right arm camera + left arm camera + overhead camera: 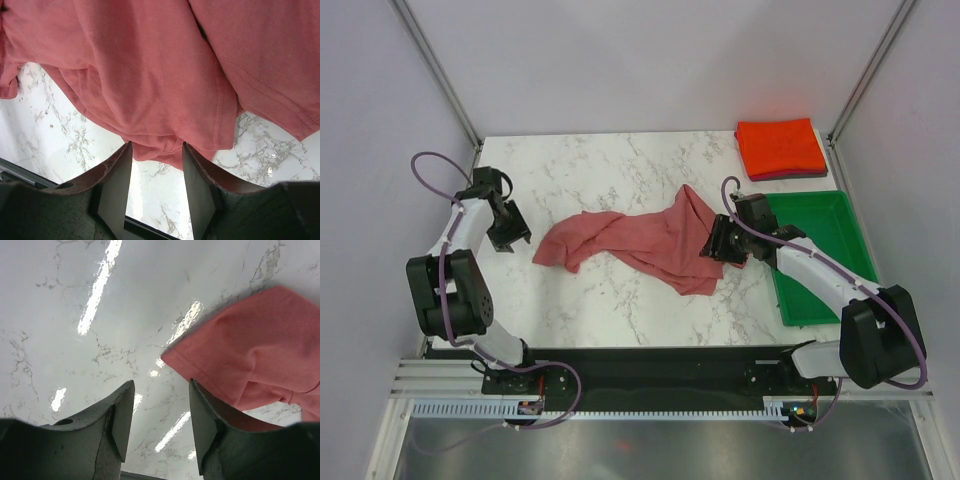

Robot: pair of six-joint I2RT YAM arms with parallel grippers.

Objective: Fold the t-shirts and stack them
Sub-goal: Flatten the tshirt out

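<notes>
The left tool stands with its two fingers apart, and nothing is between them. In the left wrist view only the bare marble shows in the gap of this tool. It is at the left side of the bench, just beside the left end of the rose-red t-shirt but not touching it. A rounded corner of this shirt lies a little ahead and to the right of the fingers.

The right tool is also apart and holds nothing. It is at the right edge of the same shirt. In the right wrist view the lowest fold of the cloth hangs just in front of the fingertips of this tool, and I cannot tell if it touches them.

The rose-red t-shirt lies unfolded and crumpled in the middle of the bench, stretched from left to right with many wrinkles.

At the far right corner an orange-red t-shirt lies folded to a square, on top of a maroon t-shirt, of which only a thin edge shows. A green tray sits near them at the right edge, partly under the right arm.
</notes>
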